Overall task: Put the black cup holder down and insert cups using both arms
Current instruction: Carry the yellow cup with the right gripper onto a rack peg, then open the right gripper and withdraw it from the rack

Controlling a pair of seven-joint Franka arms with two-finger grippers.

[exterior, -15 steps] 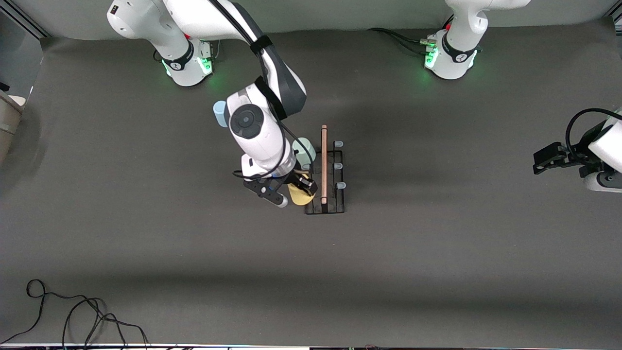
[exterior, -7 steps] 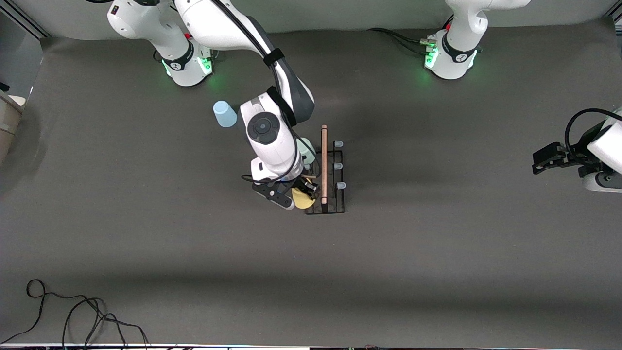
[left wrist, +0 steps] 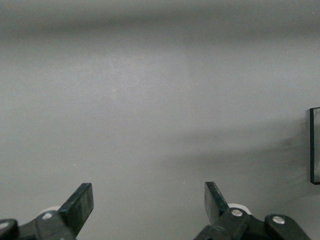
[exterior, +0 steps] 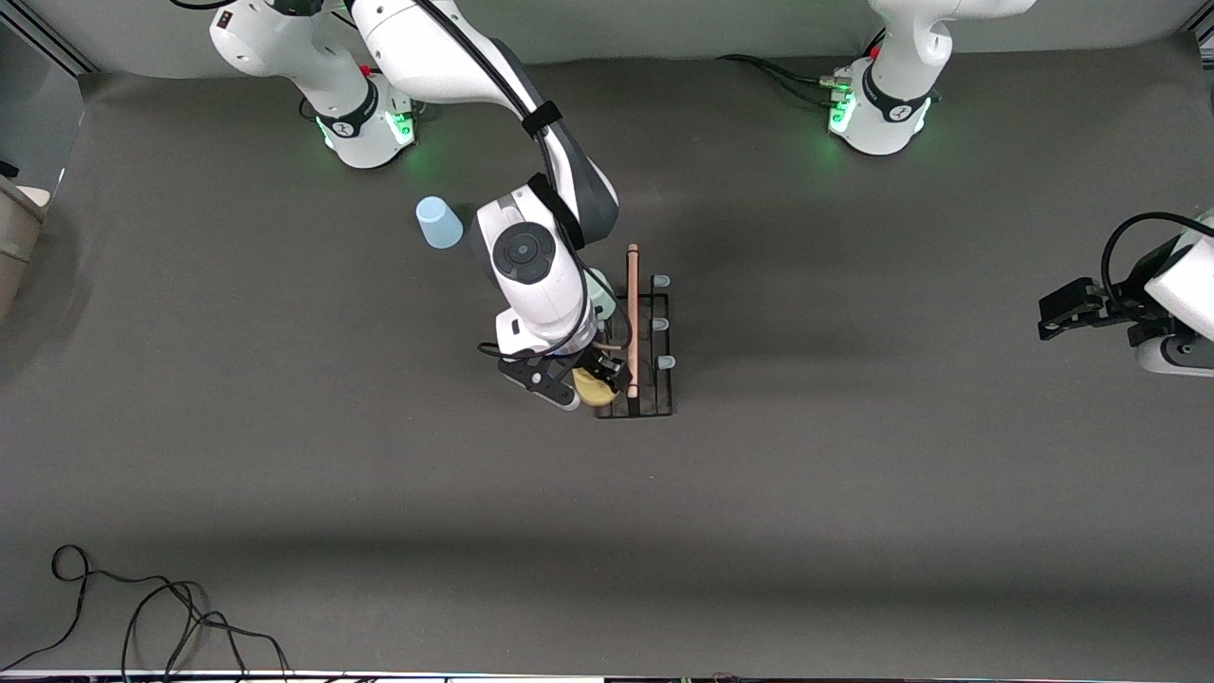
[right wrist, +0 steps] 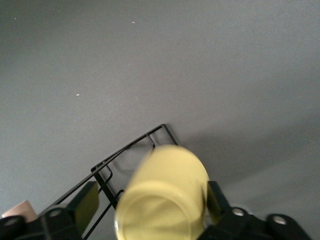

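The black cup holder (exterior: 654,398) stands mid-table, its wooden rod handle (exterior: 633,323) on top. My right gripper (exterior: 595,375) hangs over the holder's corner nearest the front camera, on the right arm's side. Its fingers stand open, with the yellow cup (exterior: 590,390) tilted and blurred between them. In the right wrist view the yellow cup (right wrist: 165,195) covers part of the holder's wire (right wrist: 130,145), with a gap at one finger (right wrist: 87,202). The pale grey-green cup (exterior: 600,292) sits on the holder, mostly hidden by the arm. The light blue cup (exterior: 439,223) stands on the table. My left gripper (exterior: 1043,318) waits open at the left arm's end.
Black cables (exterior: 142,607) lie at the table's corner nearest the front camera, at the right arm's end. A beige object (exterior: 14,228) sits past the table edge at that end. The left wrist view shows bare mat and a dark edge (left wrist: 315,145).
The right arm has carried the yellow cup closer in over the holder's near corner, and its fingers have opened around it. The light blue cup has come into full view. The left arm has not moved.
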